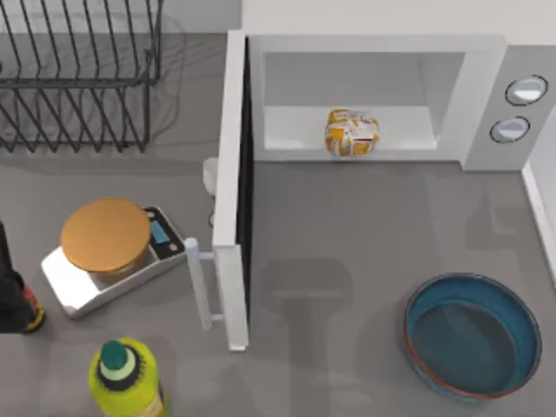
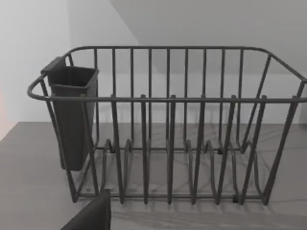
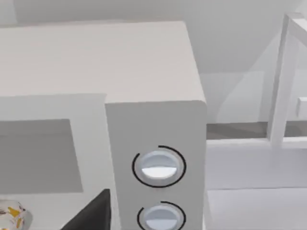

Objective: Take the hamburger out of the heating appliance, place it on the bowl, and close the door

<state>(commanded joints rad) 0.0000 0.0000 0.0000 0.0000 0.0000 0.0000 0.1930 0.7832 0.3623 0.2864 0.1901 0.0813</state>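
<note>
Hamburger (image 1: 352, 133) sits at the front lip of the heating appliance (image 1: 486, 104) cavity, roughly centred across the opening, wrapper upright, nothing beside it. Door (image 1: 231, 191) is swung fully out, edge-on in the top view, handle facing the table's left. Bowl (image 1: 473, 335) is on the tabletop (image 1: 347, 243) at front right, well apart from the appliance.

Step in hand, as I read it: reach-in and pick, not yet begun. Right arm looks like the one for it, since its wrist camera faces the two dials (image 3: 158, 165) with the hamburger's edge (image 3: 12, 213) just showing in the cavity alongside. So the burger lies off to the door side of where that gripper points, and deeper in. Right gripper fingers: can't tell, released or clenched; one dark sliver near the frame edge is all I get. Same for the left gripper. Left wrist camera looks at the wire dish rack (image 2: 168, 124) with its dark cup (image 2: 72, 115), so that arm is parked at the table's left.

To do it well:
- slide toward the door side before going in, clear of the dial panel
- enter low and level, under the cavity roof
- close on the wrapper's widest part; paper probably crumples, so grip gently
- withdraw straight out before swinging over the bowl

Scale with orange disc (image 1: 106, 236) and green bottle (image 1: 126, 378) sit left of the door, out of the path
</note>
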